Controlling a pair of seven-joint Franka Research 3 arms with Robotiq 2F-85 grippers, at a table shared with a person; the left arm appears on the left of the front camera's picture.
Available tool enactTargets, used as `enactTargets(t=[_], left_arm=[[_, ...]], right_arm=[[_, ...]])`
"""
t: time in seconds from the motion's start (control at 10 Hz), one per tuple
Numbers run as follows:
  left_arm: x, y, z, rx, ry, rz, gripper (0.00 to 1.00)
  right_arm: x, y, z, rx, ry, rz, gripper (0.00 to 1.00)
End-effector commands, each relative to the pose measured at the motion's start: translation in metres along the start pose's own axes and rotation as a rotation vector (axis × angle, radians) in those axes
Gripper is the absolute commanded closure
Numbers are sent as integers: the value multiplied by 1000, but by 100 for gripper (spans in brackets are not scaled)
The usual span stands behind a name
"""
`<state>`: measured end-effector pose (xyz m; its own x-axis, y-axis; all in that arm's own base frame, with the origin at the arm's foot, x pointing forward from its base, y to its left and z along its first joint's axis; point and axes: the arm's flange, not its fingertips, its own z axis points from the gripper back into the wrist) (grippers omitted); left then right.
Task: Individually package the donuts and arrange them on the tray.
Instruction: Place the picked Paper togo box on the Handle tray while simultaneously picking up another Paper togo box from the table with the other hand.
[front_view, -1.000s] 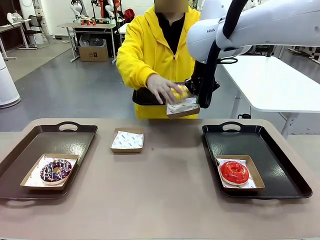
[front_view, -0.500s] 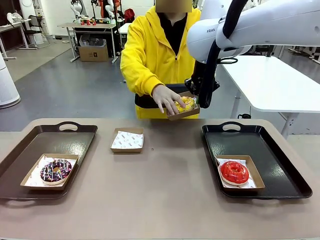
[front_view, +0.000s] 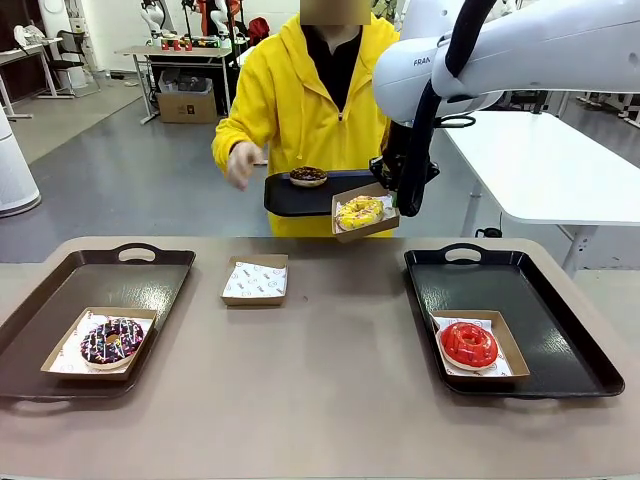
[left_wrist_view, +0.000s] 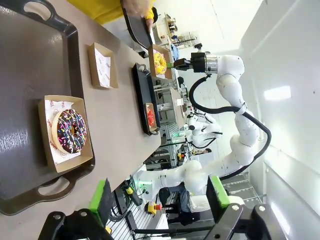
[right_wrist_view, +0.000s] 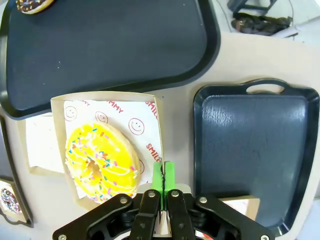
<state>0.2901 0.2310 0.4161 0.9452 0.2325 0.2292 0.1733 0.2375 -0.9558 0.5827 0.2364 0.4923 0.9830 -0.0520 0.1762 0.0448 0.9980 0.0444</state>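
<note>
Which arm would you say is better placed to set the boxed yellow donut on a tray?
Right: the right gripper is shut on the box with the yellow donut, near the right tray's bare part; the left gripper is open.

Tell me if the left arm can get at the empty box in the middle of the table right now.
Probably yes. The left gripper is open, the empty box sits alone on the table with nothing on it, and the person's hand is raised well clear of it.
</note>
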Motion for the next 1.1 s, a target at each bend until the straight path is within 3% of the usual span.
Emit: enactTargets(t=[0.0, 0.2, 0.5, 0.7, 1.0], left_arm=[[-5, 0, 1, -9, -2, -25, 1], [11, -11, -10, 39, 28, 7, 1], [54, -83, -58, 272, 165, -44, 1], [91, -126, -114, 438, 293, -39, 1], [119, -149, -218, 757, 328, -90, 1]], right_arm=[[-1, -1, 2, 0, -4, -2, 100], [-4, -16, 8, 29, 29, 44, 99], [-17, -123, 49, 1, 63, 89, 99], [-19, -196, 49, -22, 72, 68, 99], [-27, -247, 11, -38, 63, 103, 99]])
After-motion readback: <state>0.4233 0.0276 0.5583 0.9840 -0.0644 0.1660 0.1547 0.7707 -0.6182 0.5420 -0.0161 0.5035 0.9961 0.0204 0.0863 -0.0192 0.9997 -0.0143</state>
